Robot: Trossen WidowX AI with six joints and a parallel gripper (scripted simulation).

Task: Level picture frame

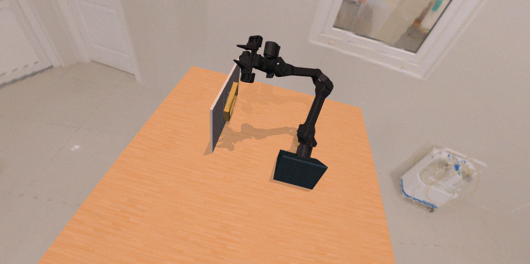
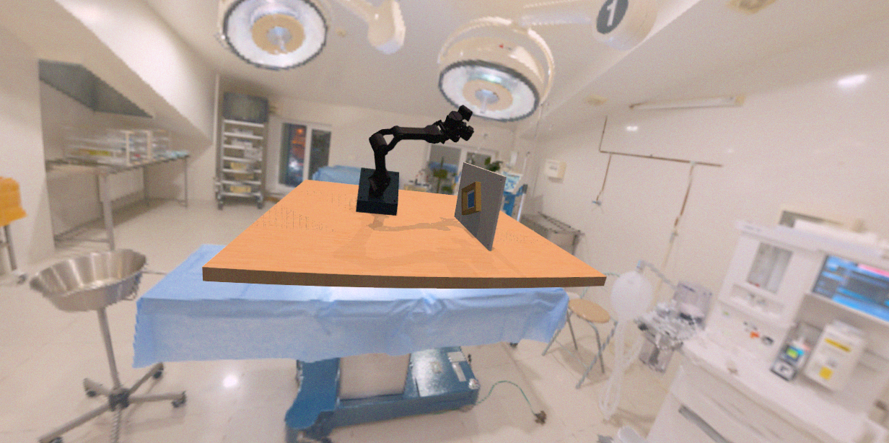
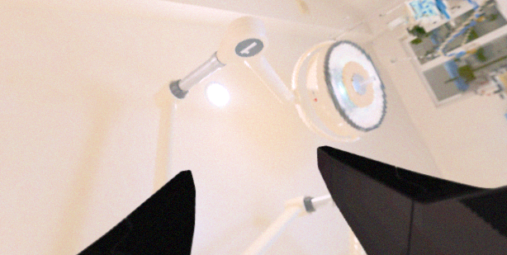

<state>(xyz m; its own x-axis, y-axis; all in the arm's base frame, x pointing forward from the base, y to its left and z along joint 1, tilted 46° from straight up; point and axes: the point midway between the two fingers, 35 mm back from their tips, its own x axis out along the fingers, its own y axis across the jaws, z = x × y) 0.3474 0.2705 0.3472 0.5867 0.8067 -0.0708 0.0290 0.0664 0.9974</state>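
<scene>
The picture frame (image 1: 226,113) (image 2: 478,197) is yellow-brown around a blue picture and hangs on the grey upright panel (image 1: 217,124) (image 2: 494,206). In the exterior view it looks tilted against the panel's edges, with the end nearer that camera higher. The screw and notched strip are hidden. My gripper (image 1: 235,53) (image 2: 470,122) (image 3: 256,167) is open, with nothing between the fingers. It is up above the panel's top edge, clear of the frame. The wrist view shows only the fingers and the room, not the frame.
The panel stands upright on the wooden table (image 1: 207,202) (image 2: 298,253). The arm's dark base block (image 1: 300,171) (image 2: 377,203) stands on the table facing the frame side of the panel. The arm reaches from it across to the panel.
</scene>
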